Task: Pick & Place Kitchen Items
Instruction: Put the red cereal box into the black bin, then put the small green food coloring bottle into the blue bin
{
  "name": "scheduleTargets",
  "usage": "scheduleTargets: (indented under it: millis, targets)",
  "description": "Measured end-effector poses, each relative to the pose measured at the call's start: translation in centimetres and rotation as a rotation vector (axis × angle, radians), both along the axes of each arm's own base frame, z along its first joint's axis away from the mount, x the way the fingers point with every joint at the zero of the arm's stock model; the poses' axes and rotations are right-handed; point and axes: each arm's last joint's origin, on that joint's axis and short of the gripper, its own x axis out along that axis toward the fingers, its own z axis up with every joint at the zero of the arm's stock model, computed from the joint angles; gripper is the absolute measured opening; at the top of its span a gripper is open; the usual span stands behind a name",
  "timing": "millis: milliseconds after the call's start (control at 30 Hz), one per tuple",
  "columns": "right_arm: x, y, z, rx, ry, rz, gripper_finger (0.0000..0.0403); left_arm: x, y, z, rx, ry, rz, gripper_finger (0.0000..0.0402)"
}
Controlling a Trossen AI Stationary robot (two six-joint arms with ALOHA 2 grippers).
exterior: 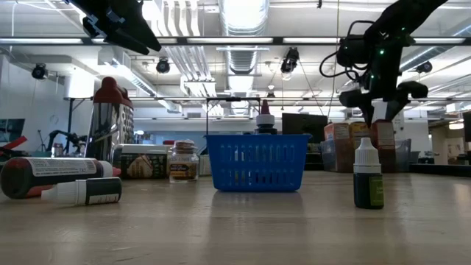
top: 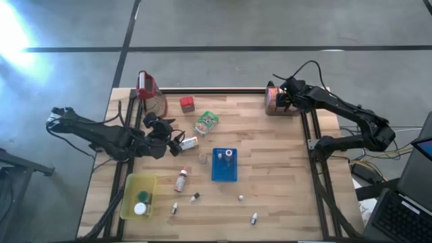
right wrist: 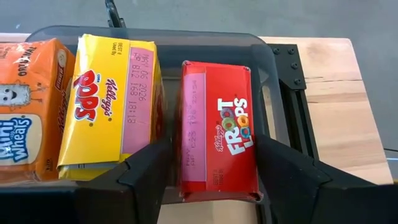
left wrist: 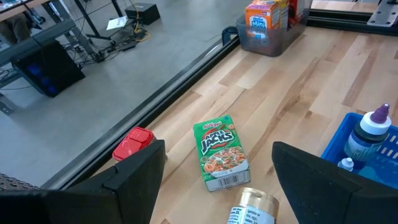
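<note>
Right gripper [right wrist: 208, 180] hangs over the grey bin [top: 275, 108] at the desk's [top: 283, 169] 1 o'clock corner, fingers spread astride the red Froot Loops carton [right wrist: 219, 134], apparently to lift it out or having just set it in; cannot tell which. Yellow carton [right wrist: 112, 102] alongside; orange carton [right wrist: 28, 112] cut off at frame edge. Left gripper [left wrist: 217, 180], at 9 o'clock, fingers spread, faces the green Apple Jacks carton [left wrist: 219, 151]. Tin [left wrist: 252, 208] partly out of frame.

Pale wood-plank table [top: 283, 155], matt; glossy card cartons [right wrist: 219, 127]; perforated blue plastic tray [exterior: 255, 162]; smoky clear plastic bin [right wrist: 186, 37].
</note>
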Motion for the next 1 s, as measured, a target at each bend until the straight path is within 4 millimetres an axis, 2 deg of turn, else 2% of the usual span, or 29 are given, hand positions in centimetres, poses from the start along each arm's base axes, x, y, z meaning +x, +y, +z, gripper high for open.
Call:
scheduleTargets:
  millis: [233, 467, 733, 1000]
  targets:
    - [-0.6, 0.5, 1.6, -0.086, -0.039, 0.007, 0.0207, 0.0, 0.0, 0.0, 0.000, 0.000, 0.000, 0.0300]
    - [-1.8, 2.0, 4.8, -0.203, -0.104, 0.059, 0.0184, 0.0, 0.0, 0.0, 0.000, 0.000, 0.000, 0.0300]
    - [-2.3, 4.6, 9.3, -0.336, -0.178, 0.233, 0.0162, 0.0, 0.0, 0.0, 0.000, 0.000, 0.000, 0.0301]
    - [-1.2, 6.9, 12.3, -0.395, -0.255, 0.422, 0.0141, 0.0, 0.0, 0.0, 0.000, 0.000, 0.000, 0.0300]
